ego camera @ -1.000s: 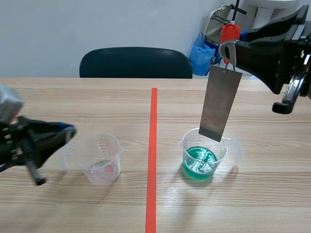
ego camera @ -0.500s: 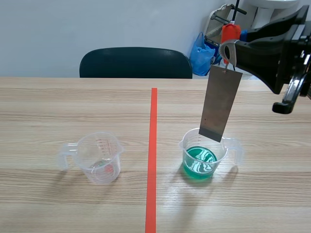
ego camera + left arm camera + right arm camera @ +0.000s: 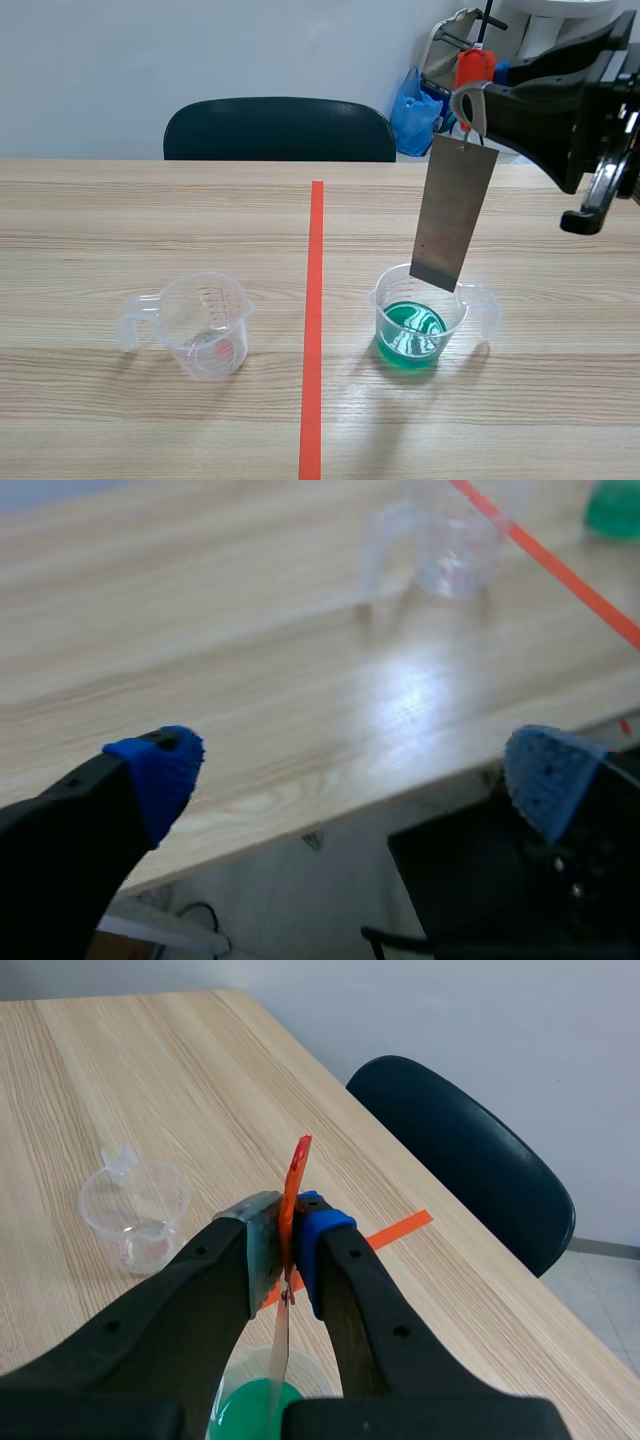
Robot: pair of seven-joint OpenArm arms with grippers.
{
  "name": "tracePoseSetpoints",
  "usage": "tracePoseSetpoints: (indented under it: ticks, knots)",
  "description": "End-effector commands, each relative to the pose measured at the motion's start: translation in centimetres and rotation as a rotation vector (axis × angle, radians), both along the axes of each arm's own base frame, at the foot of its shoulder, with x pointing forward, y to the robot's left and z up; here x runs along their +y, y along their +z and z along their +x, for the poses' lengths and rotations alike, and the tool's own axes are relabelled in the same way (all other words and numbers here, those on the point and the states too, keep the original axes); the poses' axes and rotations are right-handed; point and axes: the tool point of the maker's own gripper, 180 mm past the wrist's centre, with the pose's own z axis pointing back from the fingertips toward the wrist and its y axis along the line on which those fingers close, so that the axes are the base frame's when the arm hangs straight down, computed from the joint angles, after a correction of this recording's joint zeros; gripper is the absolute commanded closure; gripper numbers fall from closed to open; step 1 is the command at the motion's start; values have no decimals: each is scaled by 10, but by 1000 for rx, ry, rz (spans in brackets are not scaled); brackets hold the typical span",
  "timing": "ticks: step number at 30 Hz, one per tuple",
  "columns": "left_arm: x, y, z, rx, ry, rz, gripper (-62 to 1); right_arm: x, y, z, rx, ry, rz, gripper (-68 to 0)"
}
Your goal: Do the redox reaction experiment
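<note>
Hanging upright from an orange-red tab [image 3: 297,1175] clenched in the right pincer [image 3: 290,1247], a flat grey metal strip [image 3: 454,213] dangles over a clear plastic beaker of green liquid [image 3: 420,322] on the tabletop [image 3: 120,220], right of centre; the left pincer [image 3: 355,770] gapes released beyond its edge.

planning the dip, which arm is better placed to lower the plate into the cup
Right: right gripper grips the red tag, metal plate hanging over the cup; left gripper is open, far away.
</note>
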Motion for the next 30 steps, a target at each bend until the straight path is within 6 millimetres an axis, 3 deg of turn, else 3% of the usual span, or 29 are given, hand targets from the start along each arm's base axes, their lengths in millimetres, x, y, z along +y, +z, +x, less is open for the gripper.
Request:
tracePoseSetpoints:
  ticks: [1,30]
  knots:
    - [2,7,5,-30,14,-12,-623,2,15,0,-42,9,26,-6]
    - [7,9,6,-42,43,-19,-623,2,15,0,-42,9,26,-6]
